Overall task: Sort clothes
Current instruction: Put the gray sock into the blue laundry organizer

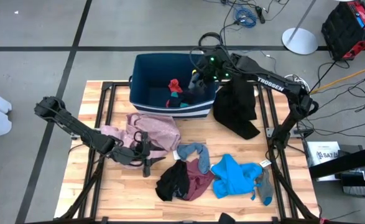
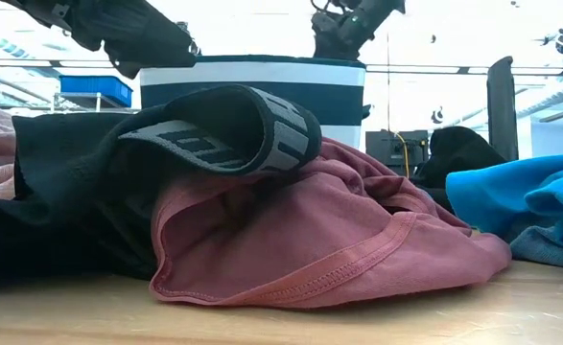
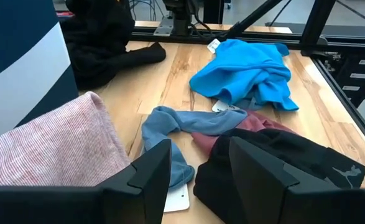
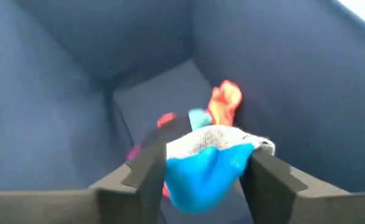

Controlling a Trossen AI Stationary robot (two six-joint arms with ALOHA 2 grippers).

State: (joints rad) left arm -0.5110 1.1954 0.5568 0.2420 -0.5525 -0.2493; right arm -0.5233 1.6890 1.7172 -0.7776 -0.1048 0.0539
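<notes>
- Maroon shirt (image 2: 358,240) and black garment (image 2: 118,182) lie nearest on the table.
- Right gripper (image 4: 201,177), over the bin (image 1: 146,68), parts around a blue sock (image 4: 201,171).
- Left gripper (image 3: 198,168) hovers open, empty.
- Risk: sock snagging on a finger.

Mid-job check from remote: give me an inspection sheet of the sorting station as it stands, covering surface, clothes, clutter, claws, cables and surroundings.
Surface: wooden table in a black frame.
Job's things: pale pink garment, grey-blue piece, maroon and black garments, bright blue garment and a black garment on the table; small red and teal items inside the striped bin.
Clutter: white tag beside the bright blue garment.
Claws: left claw open, raised beside the pale pink garment, holding nothing; right claw open inside the bin, a blue and grey sock between its fingers.
Cables: loose cables on the floor.
Surroundings: red and black crate, white round base.
</notes>
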